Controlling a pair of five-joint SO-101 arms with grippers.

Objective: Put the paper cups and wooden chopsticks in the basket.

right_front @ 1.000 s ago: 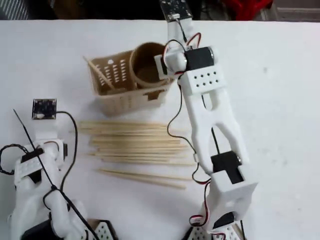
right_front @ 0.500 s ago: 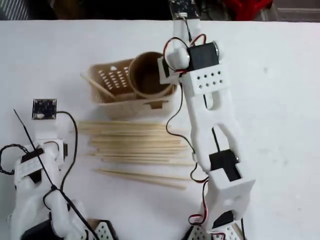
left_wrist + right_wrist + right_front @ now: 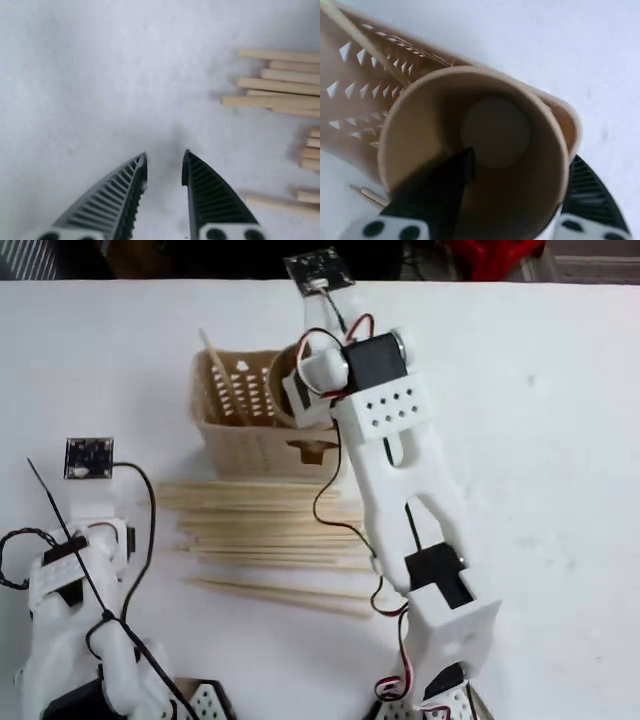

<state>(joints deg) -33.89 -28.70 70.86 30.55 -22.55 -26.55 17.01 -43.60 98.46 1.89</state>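
Observation:
A brown paper cup sits in one end of the perforated tan basket, mouth up. My right gripper is open around the cup's rim, one finger inside and the other outside. In the high view the right gripper covers most of the cup. A single chopstick leans inside the basket. A loose pile of wooden chopsticks lies on the table in front of the basket. My left gripper stands open just above bare table, left of the chopstick ends.
The white table has free room to the right and behind the basket. The left arm's body and its black cable fill the near left corner. The right arm stretches over the pile's right end.
My right gripper has swung left. The basket has turned, standing more upright, and the chopstick inside now leans steeper. The left arm has stayed still.

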